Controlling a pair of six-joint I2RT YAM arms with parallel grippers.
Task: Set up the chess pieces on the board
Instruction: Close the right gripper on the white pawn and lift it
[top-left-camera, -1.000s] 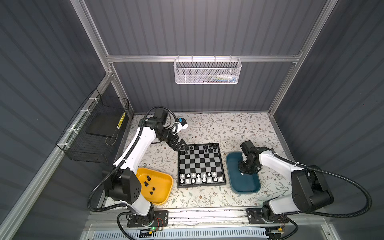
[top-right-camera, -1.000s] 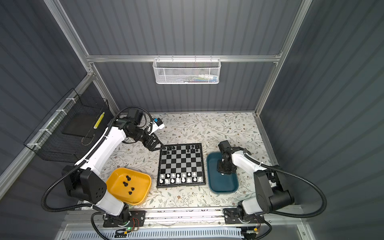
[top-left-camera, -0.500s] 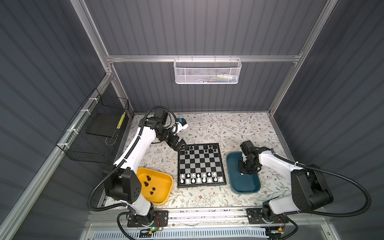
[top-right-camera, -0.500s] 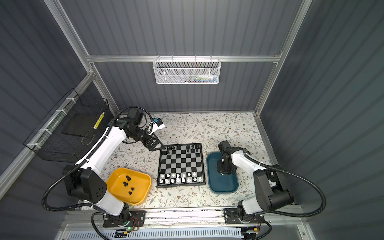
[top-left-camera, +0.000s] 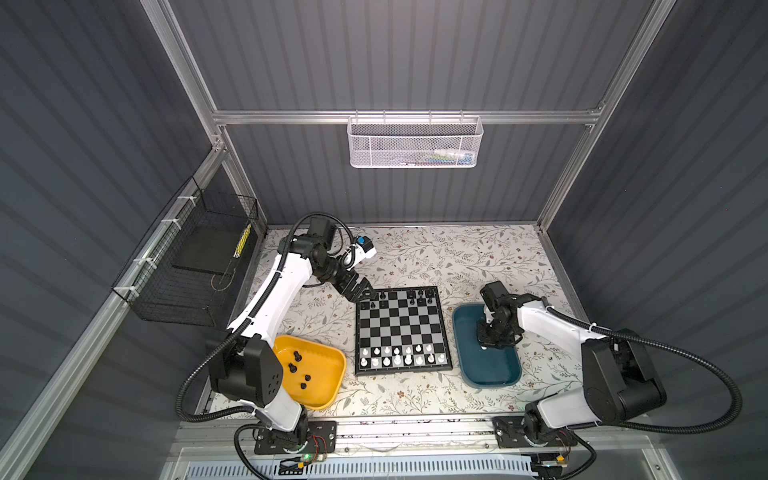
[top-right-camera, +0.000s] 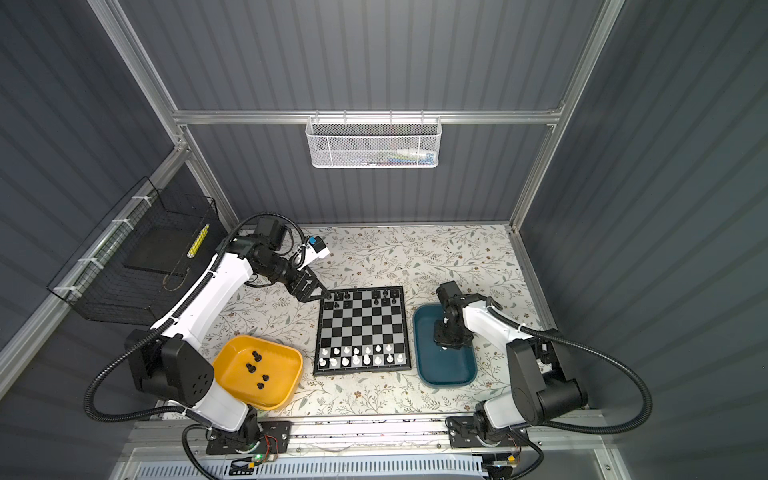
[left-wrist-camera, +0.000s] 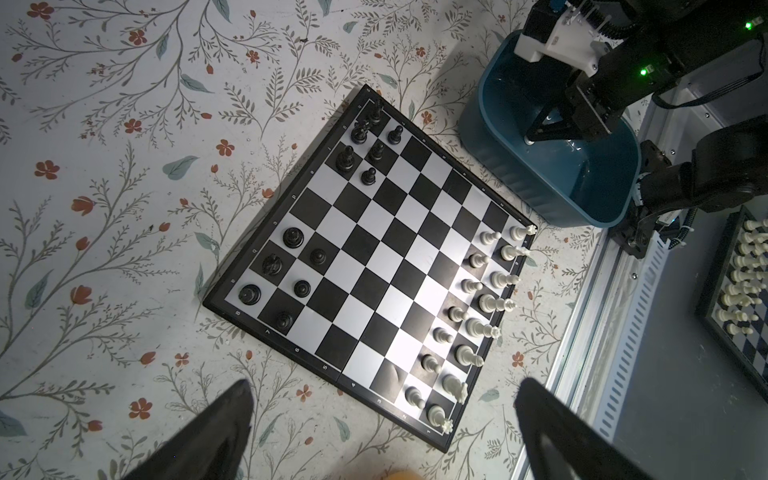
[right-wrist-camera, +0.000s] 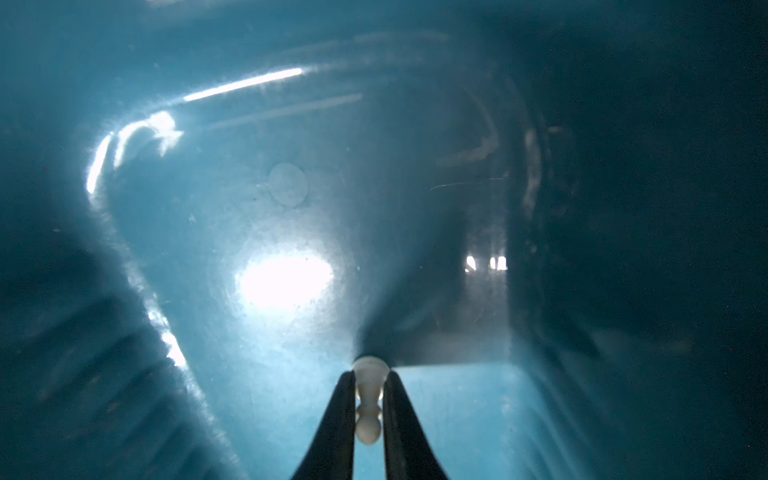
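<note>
The board (top-left-camera: 401, 330) (top-right-camera: 362, 330) (left-wrist-camera: 374, 257) lies mid-table. White chess pieces (top-left-camera: 397, 357) fill its two near rows but for the right-end square of the second, and several black ones (top-left-camera: 411, 296) stand along the far rows. My left gripper (top-left-camera: 365, 293) (left-wrist-camera: 384, 386) hovers open and empty at the board's far left corner. My right gripper (top-left-camera: 484, 343) (right-wrist-camera: 370, 376) reaches down into the teal tray (top-left-camera: 498, 374) (right-wrist-camera: 249, 208). It is shut on a white pawn (right-wrist-camera: 368, 399), and the pawn's round base shows past the fingertips. Several loose black pieces (top-left-camera: 297, 356) lie in the yellow tray (top-left-camera: 328, 361).
A white mesh basket (top-left-camera: 415, 143) hangs on the back wall and a black wire basket (top-left-camera: 199, 266) on the left wall. A metal rail (top-left-camera: 415, 428) runs along the table's front edge. In the left wrist view, the board's reflection with white pieces (left-wrist-camera: 744, 291) shows beyond that rail.
</note>
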